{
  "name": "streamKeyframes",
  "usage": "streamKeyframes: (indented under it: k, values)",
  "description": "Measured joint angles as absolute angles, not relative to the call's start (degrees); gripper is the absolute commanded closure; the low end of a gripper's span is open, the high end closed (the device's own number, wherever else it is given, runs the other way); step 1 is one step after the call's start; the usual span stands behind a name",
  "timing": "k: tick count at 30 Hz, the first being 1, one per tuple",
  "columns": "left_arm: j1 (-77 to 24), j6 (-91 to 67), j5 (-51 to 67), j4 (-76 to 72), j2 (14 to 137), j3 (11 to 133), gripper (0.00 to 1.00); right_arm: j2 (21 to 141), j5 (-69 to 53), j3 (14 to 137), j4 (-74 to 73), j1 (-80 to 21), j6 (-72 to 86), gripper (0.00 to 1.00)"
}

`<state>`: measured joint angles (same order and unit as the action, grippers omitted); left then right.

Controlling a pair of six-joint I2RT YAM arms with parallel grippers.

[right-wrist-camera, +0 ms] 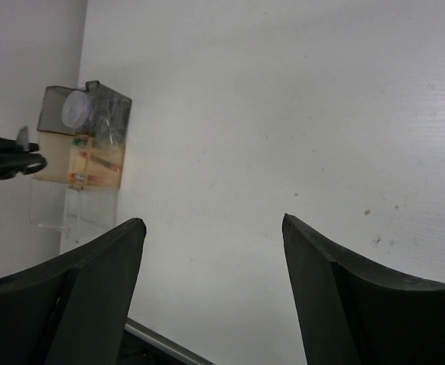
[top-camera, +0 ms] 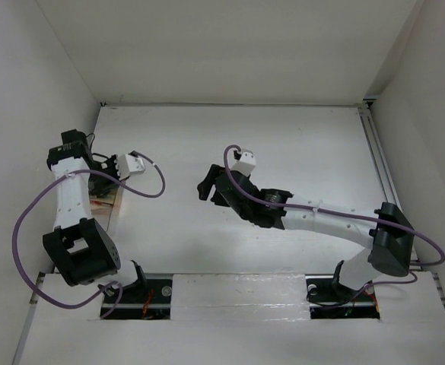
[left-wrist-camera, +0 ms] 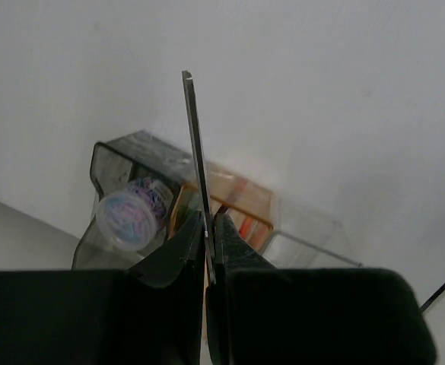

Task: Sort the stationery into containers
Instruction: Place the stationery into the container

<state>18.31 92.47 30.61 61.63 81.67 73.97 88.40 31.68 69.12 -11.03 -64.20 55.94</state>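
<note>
Pinching scissors point(left-wrist-camera: 195, 152), left jaws, grey box point(left-wrist-camera: 106, 163) beyond

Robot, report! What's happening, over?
Left pincer shut on scissors, blade up. Right pincer open, holding nothing. Nothing blocks the clear box.

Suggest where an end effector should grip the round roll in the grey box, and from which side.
Probably across the roll's curved rim, coming down through the grey box's open top. Its round face shows tilted up toward that opening, and the box walls close off every side approach.
</note>
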Motion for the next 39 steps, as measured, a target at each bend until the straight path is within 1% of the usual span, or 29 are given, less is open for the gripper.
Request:
streamKeyframes:
  k: [10, 14, 16, 22, 32, 39]
  values:
    - [24.73, 107.50, 23.62, 62.65, 77.41, 69.97, 1.00, 88.42, 31.81, 67.31, -12.62, -64.20, 55.68, 0.21]
    - [30.61, 110.65, 21.78, 62.46, 77.41, 69.63, 1.00, 88.44, 31.86, 66.54, -12.82, -64.20, 55.70, 0.21]
    - [32.91, 111.44, 20.69, 62.17, 77.36, 68.77, 1.00, 88.62, 31.90, 66.30, -13.30, -64.20, 55.77, 0.21]
    - [35.48, 112.55, 18.85, 62.37, 77.32, 64.18, 1.00, 88.97, 31.99, 65.84, -14.46, -64.20, 57.10, 0.21]
    - [44.73, 112.95, 17.30, 62.41, 78.52, 63.20, 1.00, 89.36, 33.56, 65.82, -18.68, -64.95, 61.93, 0.21]
    - [46.61, 113.01, 17.12, 62.37, 81.89, 63.16, 1.00, 89.73, 34.89, 66.00, -21.34, -66.08, 64.79, 0.21]
